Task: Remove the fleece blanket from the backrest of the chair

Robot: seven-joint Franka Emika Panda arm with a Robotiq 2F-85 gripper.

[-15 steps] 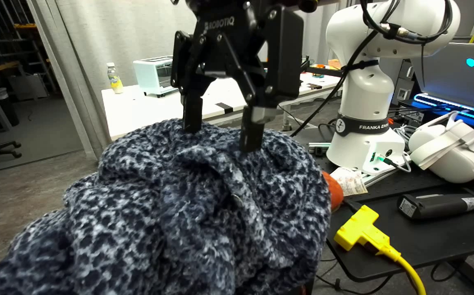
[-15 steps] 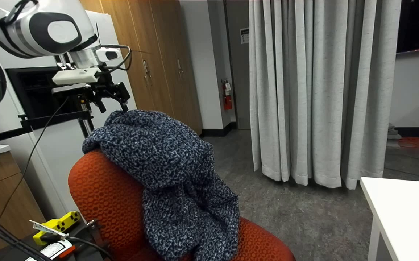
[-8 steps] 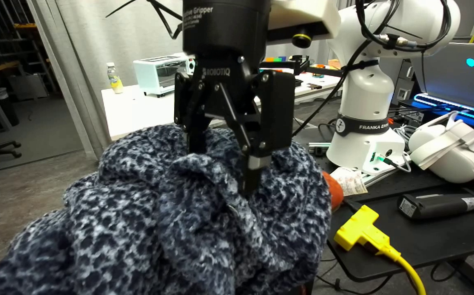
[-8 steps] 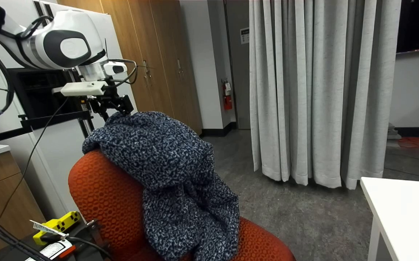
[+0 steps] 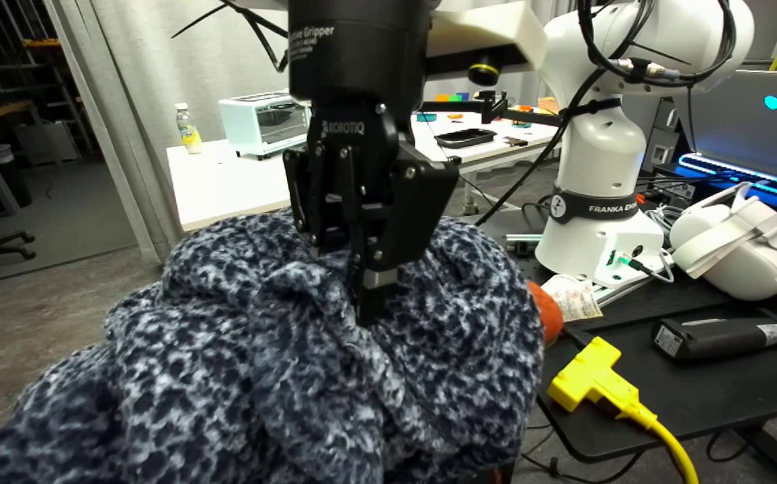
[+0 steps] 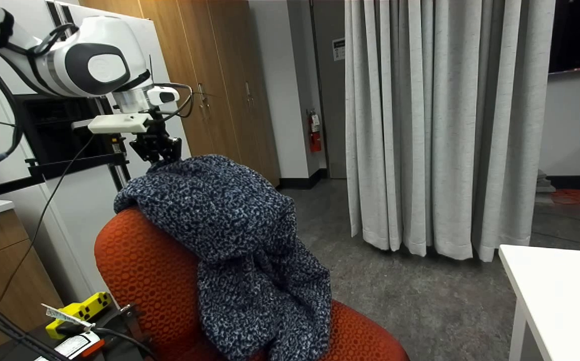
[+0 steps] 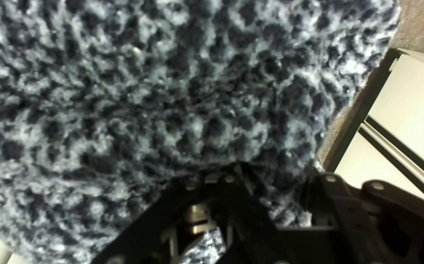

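Observation:
The fleece blanket (image 5: 187,376), speckled dark, grey and white, lies bunched over the chair top. In an exterior view its folds (image 6: 265,301) hang down along the orange backrest of the chair (image 6: 144,260); elsewhere just an orange end of the backrest (image 5: 547,313) peeks out. My gripper (image 5: 346,286) points down into the top folds, jaws partly drawn together. Fleece sits between the fingers in the wrist view, where the blanket (image 7: 142,91) fills most of the picture. The fingertips are sunk in the fabric, so whether they pinch it is hidden.
Beside the chair, a yellow plug (image 5: 587,376) and a black device (image 5: 711,338) rest on a black shelf near the arm's base (image 5: 590,228). Behind stands a white table (image 5: 227,188) with a toaster oven (image 5: 264,124). Another white table corner (image 6: 566,291) is at the side.
My gripper has come down from above into the blanket's top folds. Its jaws have moved much closer together, and the folds around them have shifted slightly.

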